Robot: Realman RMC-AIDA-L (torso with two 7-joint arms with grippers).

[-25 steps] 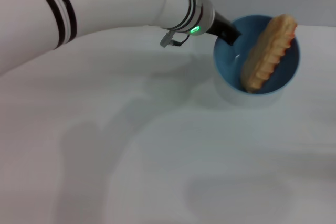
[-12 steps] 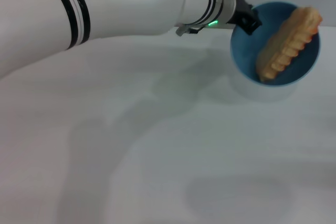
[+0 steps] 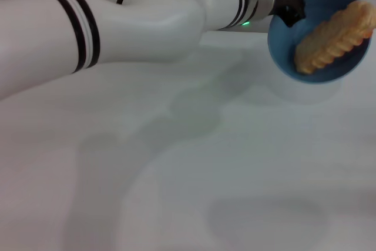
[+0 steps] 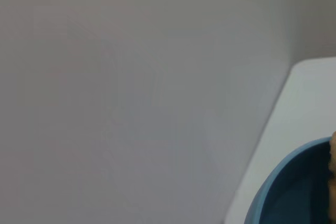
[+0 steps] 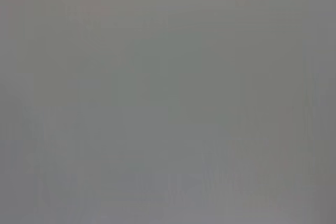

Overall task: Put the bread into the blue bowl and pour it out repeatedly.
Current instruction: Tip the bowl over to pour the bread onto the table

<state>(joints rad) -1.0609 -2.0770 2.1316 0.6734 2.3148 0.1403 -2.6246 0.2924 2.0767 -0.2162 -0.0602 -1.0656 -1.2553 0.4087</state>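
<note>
The left gripper (image 3: 289, 5) is seen at the far right of the head view, at the end of the long white left arm (image 3: 147, 16) that reaches across from the left. Its dark fingers are clamped on the left part of the rim of the blue bowl (image 3: 317, 70); one finger (image 3: 291, 9) is seen lying inside the rim, so the wall seems to be pinched between the two. By this grip the bowl is held up, apart from the white table (image 3: 188, 163), and it is tilted so that its opening is turned toward the near side.

The bread (image 3: 333, 38) is lying inside the bowl, slanted, with its lower end resting on the inner wall and its upper end leaning over the far right part of the rim. Its golden-tan ridged face is shown. It is judged that the bowl is tipped like this so that the loaf can slide out; the pour is not yet done, because the loaf is held back by the wall.

In the left wrist view only a small arc of the bowl (image 4: 294, 192) is seen, beside the table edge and a plain wall.

Much open room is offered by the table on the near and left sides. The bowl is close to the right and far edges of the head view, so less can be judged there.

The right gripper is not seen in any view; the right wrist view shows only a plain grey field.
</note>
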